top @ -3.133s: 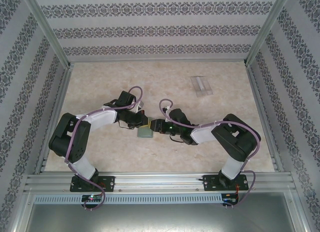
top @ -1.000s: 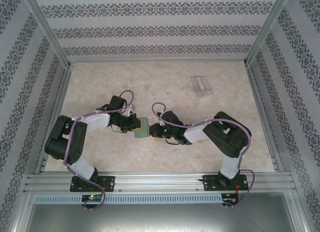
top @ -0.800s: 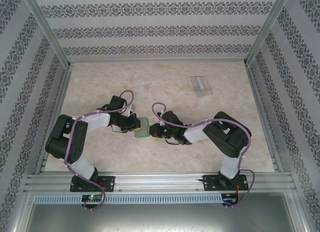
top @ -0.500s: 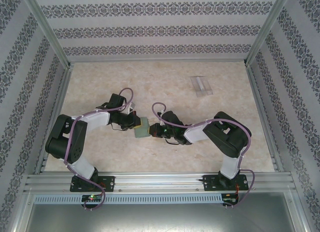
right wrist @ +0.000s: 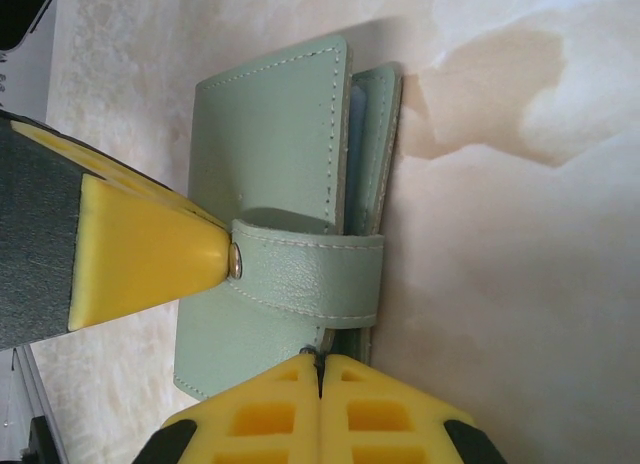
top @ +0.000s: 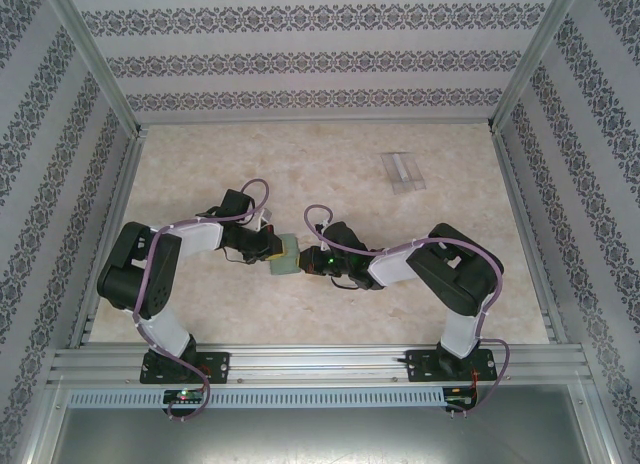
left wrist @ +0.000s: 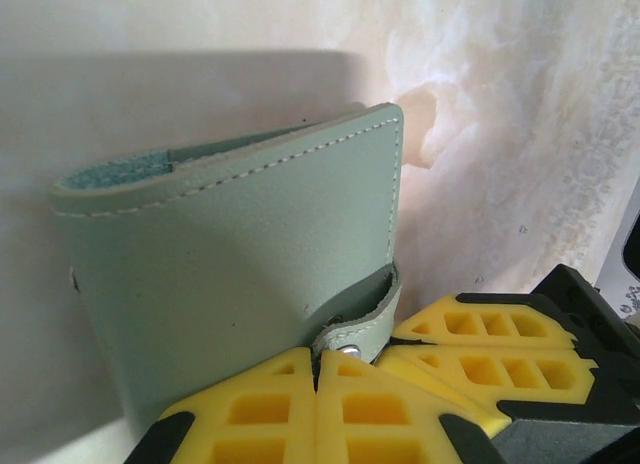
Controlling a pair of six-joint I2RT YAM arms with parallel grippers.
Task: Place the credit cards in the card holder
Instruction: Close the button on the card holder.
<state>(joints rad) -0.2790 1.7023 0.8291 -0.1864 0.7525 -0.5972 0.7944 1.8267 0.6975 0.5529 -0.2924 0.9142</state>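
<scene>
One card holder (left wrist: pixel 240 254) against closed left gripper (left wrist: pixel 318 369)

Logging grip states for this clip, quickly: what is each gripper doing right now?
Left gripper: closed on nothing, tip against the snap tab of the wallet.
Right gripper: closed on the wallet's edge.

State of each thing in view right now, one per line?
card holder: folded shut, tab wrapped across its open edge.
left hand: shut, tips at the tab's snap.
right hand: shut on the holder's edge.
clear box: lying flat, apart from both hands.
</scene>
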